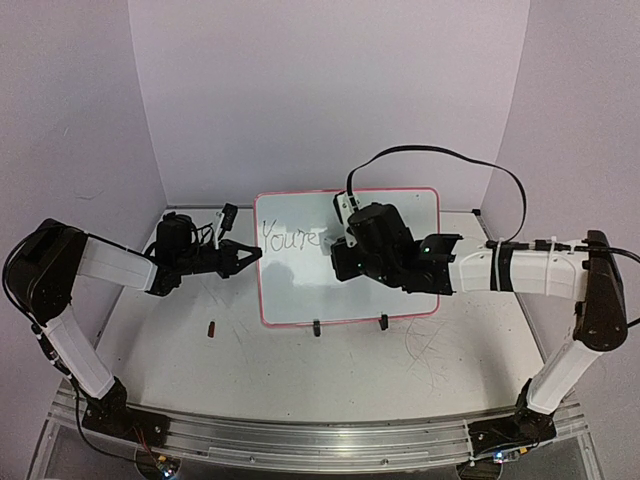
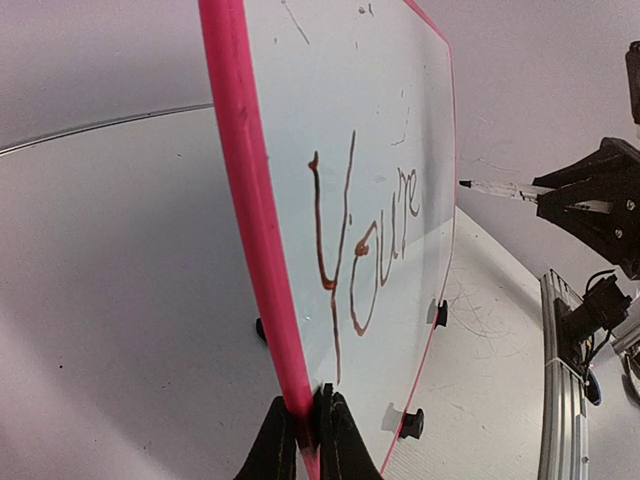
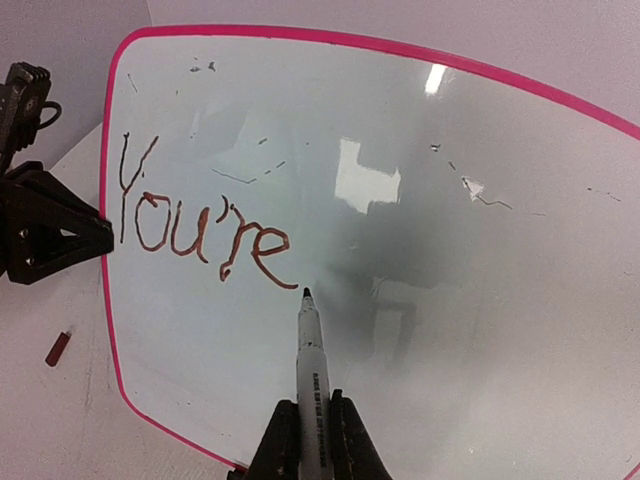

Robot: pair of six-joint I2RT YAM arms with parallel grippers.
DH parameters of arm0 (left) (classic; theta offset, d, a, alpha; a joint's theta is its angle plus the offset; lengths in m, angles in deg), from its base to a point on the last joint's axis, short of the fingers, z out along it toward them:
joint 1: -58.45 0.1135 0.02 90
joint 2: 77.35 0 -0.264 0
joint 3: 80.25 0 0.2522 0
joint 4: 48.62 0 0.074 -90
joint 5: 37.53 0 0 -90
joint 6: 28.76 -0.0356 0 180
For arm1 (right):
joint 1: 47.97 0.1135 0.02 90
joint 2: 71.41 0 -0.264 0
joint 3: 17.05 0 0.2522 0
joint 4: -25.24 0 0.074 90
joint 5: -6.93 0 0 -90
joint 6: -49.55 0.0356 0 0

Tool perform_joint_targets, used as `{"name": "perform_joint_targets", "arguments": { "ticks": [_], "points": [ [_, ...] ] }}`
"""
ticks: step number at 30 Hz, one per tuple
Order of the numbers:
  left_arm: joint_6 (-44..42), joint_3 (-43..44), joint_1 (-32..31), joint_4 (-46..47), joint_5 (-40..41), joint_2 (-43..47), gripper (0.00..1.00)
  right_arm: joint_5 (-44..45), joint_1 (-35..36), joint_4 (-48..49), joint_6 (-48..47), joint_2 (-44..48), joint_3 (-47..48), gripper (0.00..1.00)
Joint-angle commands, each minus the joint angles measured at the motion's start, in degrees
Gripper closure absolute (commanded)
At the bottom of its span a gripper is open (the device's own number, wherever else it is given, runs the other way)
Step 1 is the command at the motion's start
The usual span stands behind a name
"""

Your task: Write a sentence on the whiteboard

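1. Right gripper (image 3: 312, 425): fingers (image 3: 283, 442) are pressed onto a marker (image 3: 311, 360), pinching the barrel low down with the tip aimed at the board. The tip sits just right of the last "e". Can't tell whether it touches.
2. Left gripper (image 2: 308, 430): fingers (image 2: 275, 450) are clamped on the pink frame at the left edge of the whiteboard (image 2: 330, 80), one on each side of the rim.
3. The sentence (image 3: 200, 230) reads only "You're" so far, in the upper left of the panel. My read: early, most of the line is not yet written.
4. The whiteboard stands on edge on two small black clip feet (image 1: 383, 321), mid-table between the arms, with its face toward the bases.
5. Handling, as a guess:
   - The panel looks thin, light and stiff, and the feet are small, so it likely slides or tips under pen pressure.
   - The glossy face is slippery and fresh ink smears, so hold it by the frame, never the face.
   - The marker barrel is smooth and may twist in the pinch, so press lightly.
6. The table (image 1: 400, 370) is grey-white and scratched with scribbles. A small red piece (image 1: 212, 327) lies near the board's front-left corner, possibly a cap.
7. Room:
   - Plain pale walls (image 1: 300, 80) close three sides.
   - A black cable (image 1: 450, 155) loops above the right arm.
   - A metal rail (image 1: 300, 440) at the near edge carries both bases.
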Motion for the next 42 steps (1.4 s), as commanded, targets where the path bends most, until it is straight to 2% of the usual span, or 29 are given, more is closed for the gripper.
{"name": "perform_joint_targets", "arguments": {
  "ticks": [1,19,42],
  "points": [
    [-5.3,1.2,-1.1,-2.7,4.4,-0.2,1.00,0.6,-0.5,0.6,0.4,1.8,-0.3,1.00],
    [-5.6,1.3,-1.1,-3.2,4.4,-0.2,1.00,5.4,-1.9,1.9,3.1,3.7,-2.9,1.00],
    [-5.7,1.7,-1.4,-3.6,4.2,-0.7,1.00,6.9,-2.6,5.6,2.4,1.1,-1.2,1.00]
  ]
}}
